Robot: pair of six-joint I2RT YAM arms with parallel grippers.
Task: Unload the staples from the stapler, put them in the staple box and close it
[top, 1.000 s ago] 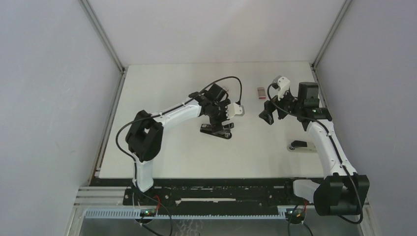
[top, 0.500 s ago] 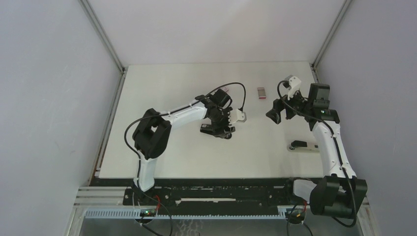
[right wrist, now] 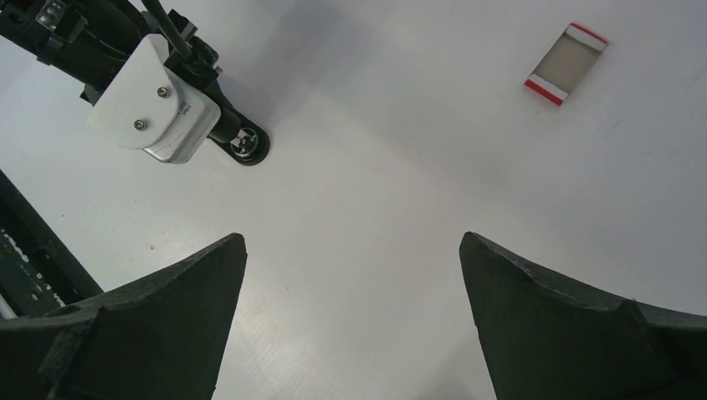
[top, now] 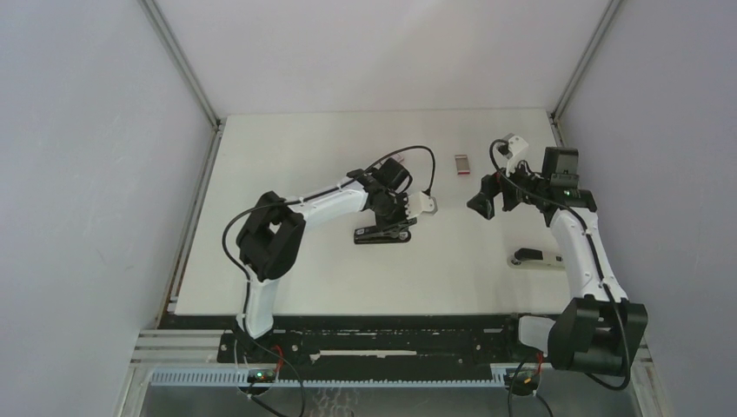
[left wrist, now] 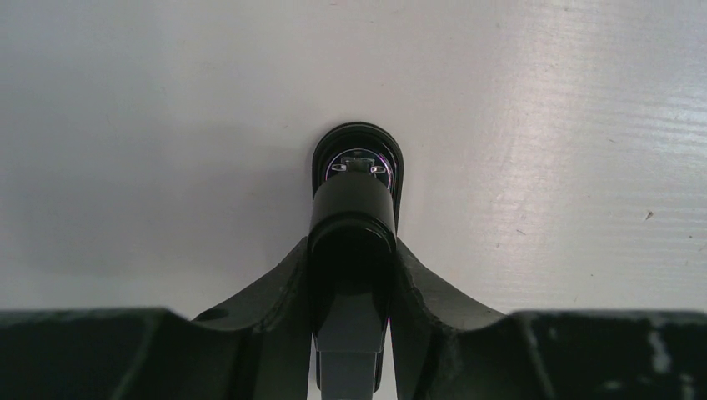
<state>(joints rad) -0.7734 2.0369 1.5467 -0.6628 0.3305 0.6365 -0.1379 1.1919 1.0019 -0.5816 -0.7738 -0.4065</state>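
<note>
A flat white table [top: 295, 269] is seen from above, closed in on three sides by plain pale grey walls [top: 87, 174] with metal strips in the far corners. The stapler [top: 382, 233] is laid near the middle of the table. In the left wrist view it is seen end-on, and whether staples are in it cannot be told. The left gripper [top: 389, 223] is set down over it, and its fingers [left wrist: 279, 287] are pressed against both sides of the black body, clamped on it.

One container is in view, a small flat red-and-white box [top: 463, 164] lying on the far part of the table, well apart from the stapler. Its contents cannot be made out. The right gripper [top: 481, 205] is held above bare table to the right of box and stapler, touching neither, with its jaws spread wide. A small black-and-silver object [top: 530, 257] is seen near the right edge.
</note>
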